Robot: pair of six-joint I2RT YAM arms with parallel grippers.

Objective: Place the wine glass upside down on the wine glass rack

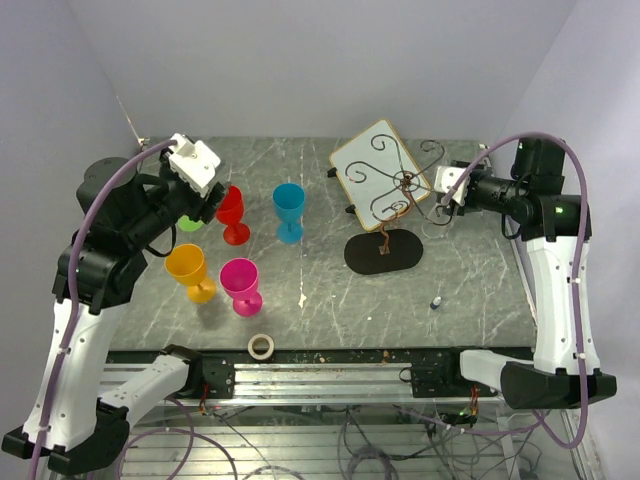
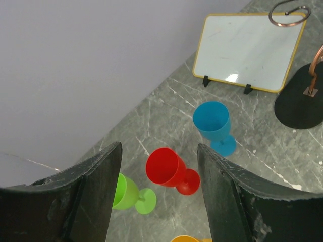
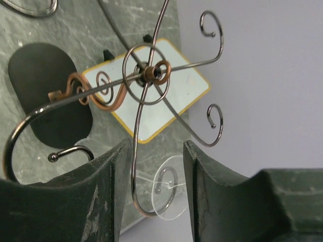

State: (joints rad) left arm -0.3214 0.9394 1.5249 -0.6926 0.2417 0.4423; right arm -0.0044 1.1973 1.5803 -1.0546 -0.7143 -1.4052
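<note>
Grey marbled tabletop [image 1: 330,300] ran back to plain white walls, with the two arms bolted at its near edge. The left arm rose from its base, bent sharply at the elbow and leaned over the back-left part of the table. The left gripper [image 2: 158,149] was held nearly level above the red goblet [image 1: 231,210] and the green goblet [image 1: 190,223]. Its fingers were spread wide, with nothing between them. A blue goblet [image 1: 288,205] stood further right, and an orange goblet [image 1: 187,268] and a pink goblet [image 1: 240,280] stood nearer the front. A roll of tape [image 1: 261,346] lay at the front edge.

The right arm stood upright from its base at the right edge. Its forearm was turned left and held level, reaching the height of the curled arms of the wine glass rack [image 1: 404,182]. The rack stood on its black oval base [image 1: 383,252], just in front of a white board [image 1: 360,150] with a wooden rim.

In the right wrist view, the right gripper [image 3: 157,151] had its fingers parted around one wire arm of the rack, with the gap far wider than the wire. At that arm's curled end, between the fingers, sat what looked like the clear round foot of the wine glass [image 3: 164,199]. Its bowl could not be made out.
</note>
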